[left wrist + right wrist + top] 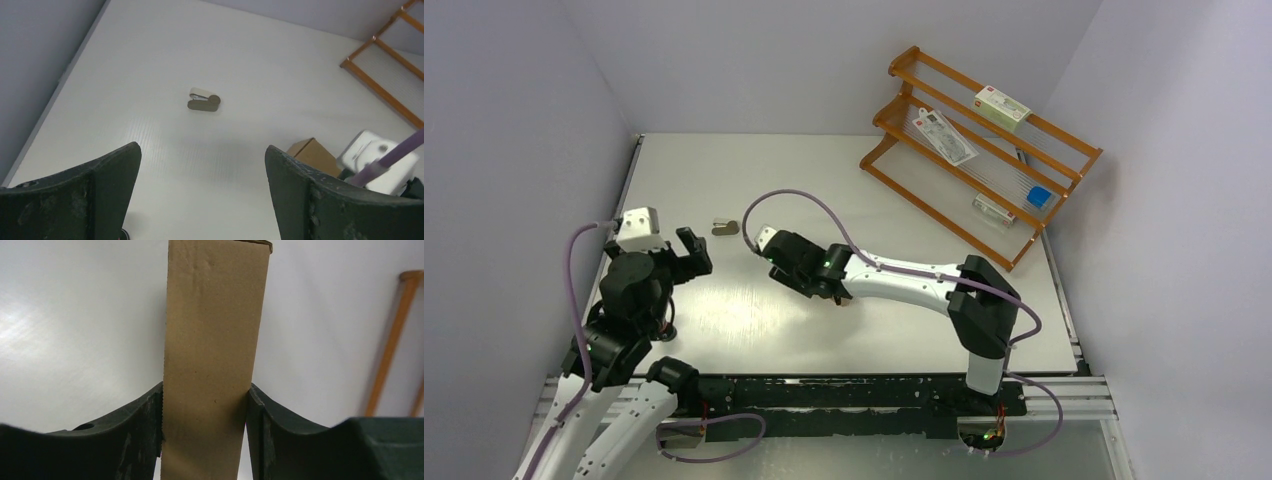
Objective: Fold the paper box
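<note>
Between the right gripper's fingers: the right gripper [205, 390] is clamped on the paper box [215, 315], with 1 finger pressed to each long side.
Left gripper: the left gripper [201, 150] hangs spread wide with nothing between its fingers, above the left part of the surface.
Surface: the surface [824, 180] is a pale, slightly glossy white board. A small grey and white object [203, 100] lies alone toward its far left.
Room: plain light grey walls [774, 60] close it in on 3 sides.
Paper box, look: plain brown cardboard, folded into a narrow rectangular block with a smooth face and sharp edges. A thin dark lip shows at the far end.
Paper box, place: near the middle of the surface, under the right wrist. Whether it rests on the surface cannot be told.
Rack: an orange wooden rack [984, 150] with 3 tiers stands at the far right corner.
Rack contents: white printed packs [1002, 105] lie on the upper 2 tiers, and a blue item [1038, 196] sits lower, near the right end.
</note>
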Tool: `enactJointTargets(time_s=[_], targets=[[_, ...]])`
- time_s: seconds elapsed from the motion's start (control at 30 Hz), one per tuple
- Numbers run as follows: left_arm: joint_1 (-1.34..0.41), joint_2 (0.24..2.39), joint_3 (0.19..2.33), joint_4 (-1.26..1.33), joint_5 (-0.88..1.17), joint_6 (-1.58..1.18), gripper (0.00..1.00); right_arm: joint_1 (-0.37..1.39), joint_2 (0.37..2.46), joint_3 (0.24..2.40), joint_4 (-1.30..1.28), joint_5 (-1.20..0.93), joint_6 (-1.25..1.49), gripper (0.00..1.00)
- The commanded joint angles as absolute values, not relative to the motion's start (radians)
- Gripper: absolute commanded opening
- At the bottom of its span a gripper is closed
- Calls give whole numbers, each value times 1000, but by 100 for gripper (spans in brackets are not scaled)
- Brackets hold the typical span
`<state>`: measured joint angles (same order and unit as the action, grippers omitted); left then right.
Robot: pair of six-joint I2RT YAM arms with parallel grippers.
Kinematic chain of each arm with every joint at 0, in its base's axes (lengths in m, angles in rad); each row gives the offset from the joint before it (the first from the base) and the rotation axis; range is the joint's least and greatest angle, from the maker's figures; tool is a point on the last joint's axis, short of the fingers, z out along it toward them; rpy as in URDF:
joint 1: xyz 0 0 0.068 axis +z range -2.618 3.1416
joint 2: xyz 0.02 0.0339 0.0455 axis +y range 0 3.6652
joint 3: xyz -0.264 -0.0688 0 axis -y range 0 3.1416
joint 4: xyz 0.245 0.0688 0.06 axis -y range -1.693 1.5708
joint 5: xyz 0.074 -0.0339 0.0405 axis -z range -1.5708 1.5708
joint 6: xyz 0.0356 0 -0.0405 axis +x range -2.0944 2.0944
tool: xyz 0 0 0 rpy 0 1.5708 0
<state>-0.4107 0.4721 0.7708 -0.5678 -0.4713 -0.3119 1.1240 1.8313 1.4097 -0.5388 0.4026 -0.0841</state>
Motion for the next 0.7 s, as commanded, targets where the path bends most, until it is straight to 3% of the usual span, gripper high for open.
enactJointTargets(time_s=[0.0, 0.37, 0.6, 0.67], targets=[[-389, 418, 758, -570, -530, -324, 98, 1120, 1800, 1295, -396, 519, -430, 46], [-378, 335, 745, -562, -571, -339, 98, 1201, 1806, 987, 33, 743, -713, 50], [-371, 330, 745, -563, -572, -343, 98, 1292, 1838, 927, 29, 824, -664, 60], [-371, 329, 746, -566, -574, -346, 98, 1309, 1832, 936, -35, 815, -598, 67]])
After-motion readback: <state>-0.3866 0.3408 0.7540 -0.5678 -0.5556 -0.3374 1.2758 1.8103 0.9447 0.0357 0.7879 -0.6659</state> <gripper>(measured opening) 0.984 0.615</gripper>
